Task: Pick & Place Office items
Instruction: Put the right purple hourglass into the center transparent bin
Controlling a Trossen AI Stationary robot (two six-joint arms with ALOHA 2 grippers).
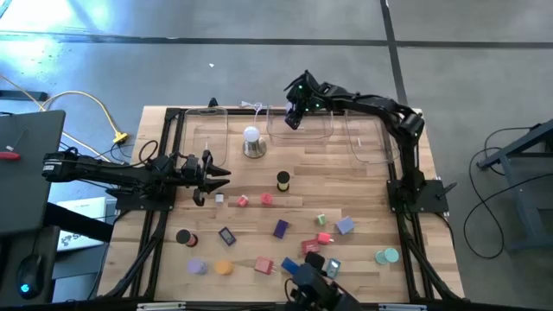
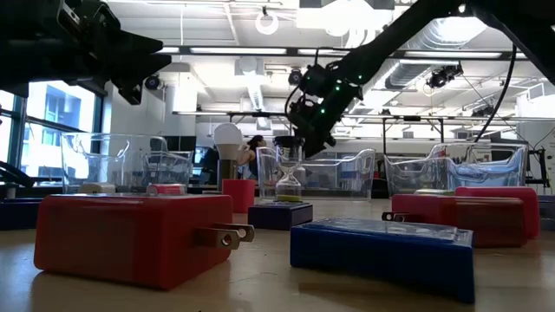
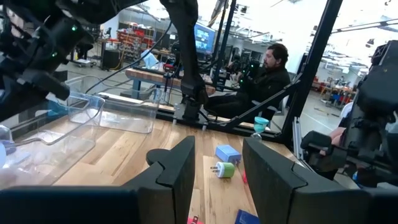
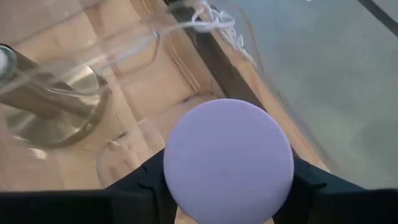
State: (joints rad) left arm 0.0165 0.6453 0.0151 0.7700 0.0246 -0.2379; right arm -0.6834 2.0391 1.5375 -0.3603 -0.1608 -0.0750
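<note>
Lilac roll in right end effector

The lilac round roll conceals the right gripper's fingertips in the right wrist view. In the low view, the red block and blue block screen most pieces behind; the left arm is cropped at the top edge.
</note>
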